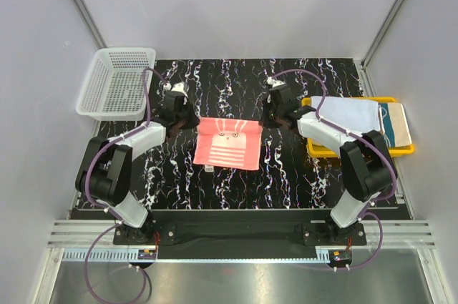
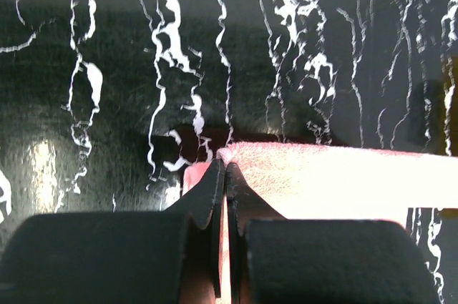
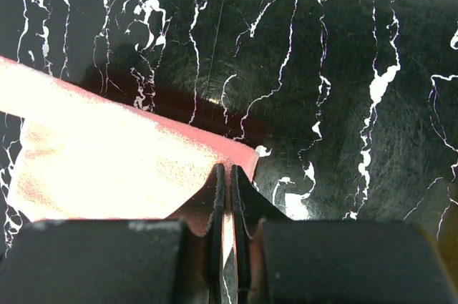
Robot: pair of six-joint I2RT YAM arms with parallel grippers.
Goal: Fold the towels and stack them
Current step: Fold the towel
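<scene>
A coral pink towel [image 1: 227, 144] with white markings lies in the middle of the black marbled table. My left gripper [image 1: 187, 121] is shut on its far left corner; in the left wrist view the pink cloth [image 2: 322, 175] is pinched between the fingers [image 2: 212, 189]. My right gripper [image 1: 270, 119] is shut on its far right corner; in the right wrist view the pink cloth [image 3: 107, 168] runs left from the fingers [image 3: 245, 197]. A light blue-white towel [image 1: 343, 112] and a teal-and-cream towel [image 1: 395, 122] lie folded on the yellow tray [image 1: 325, 150].
A white mesh basket [image 1: 116, 82] stands at the far left corner of the table. The yellow tray sits at the right edge. Grey walls close in the back and sides.
</scene>
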